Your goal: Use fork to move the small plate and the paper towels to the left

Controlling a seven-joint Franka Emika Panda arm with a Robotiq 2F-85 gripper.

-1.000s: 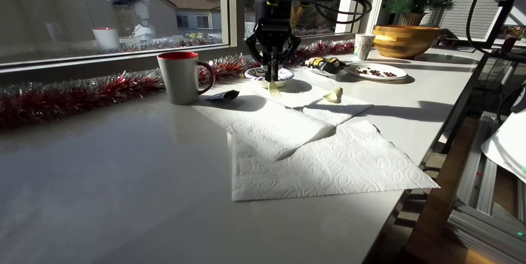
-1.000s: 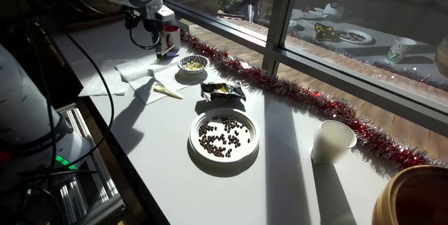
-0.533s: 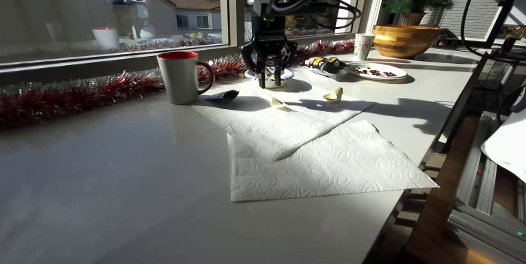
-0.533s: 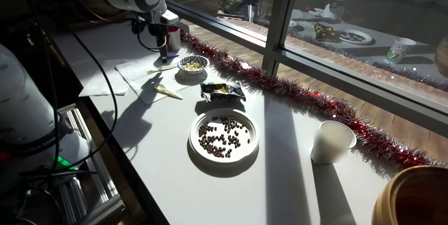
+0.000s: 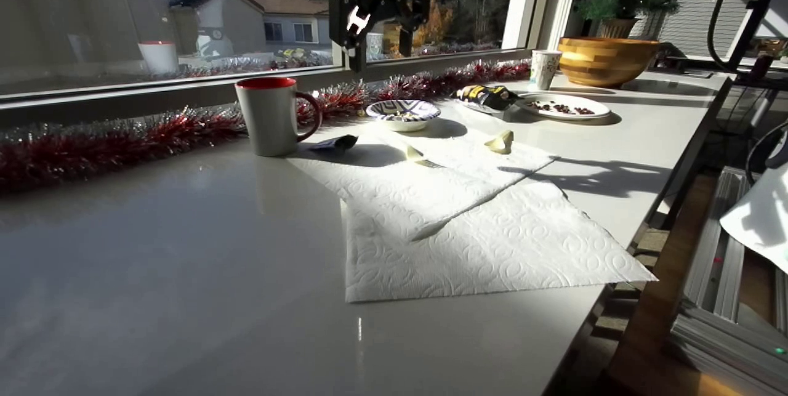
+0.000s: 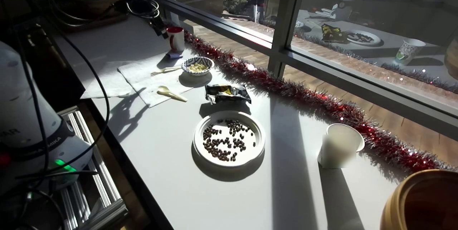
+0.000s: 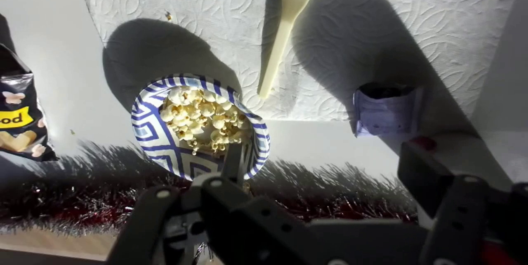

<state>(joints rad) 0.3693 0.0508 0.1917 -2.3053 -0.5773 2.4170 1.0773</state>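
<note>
The pale fork [image 7: 284, 36] lies loose on the paper towels [image 5: 498, 254], its handle end close beside the small plate [image 5: 403, 114]. That plate is a small round dish with a blue-patterned rim, holding popcorn, seen in both exterior views and the wrist view. My gripper [image 5: 380, 51] is raised above the table near the window, tilted, with its jaws wide apart and nothing between them. From the wrist, the gripper [image 7: 328, 166] shows one finger [image 7: 234, 160] in front of the plate's edge; it hangs higher than the plate. The towels overlap, with one edge slightly lifted.
A mug with a red rim [image 5: 271, 119] stands next to a small purple packet [image 7: 385, 112]. A spoon [image 6: 171, 94], a black snack bag [image 6: 229, 94] and a larger plate [image 6: 229, 114] of dark beans lie farther along. Tinsel [image 5: 154, 143] runs along the window.
My gripper has opened and let go of the fork, which has dropped onto the towels. Then it rose and tilted away. The towel's raised fold has flattened out.
</note>
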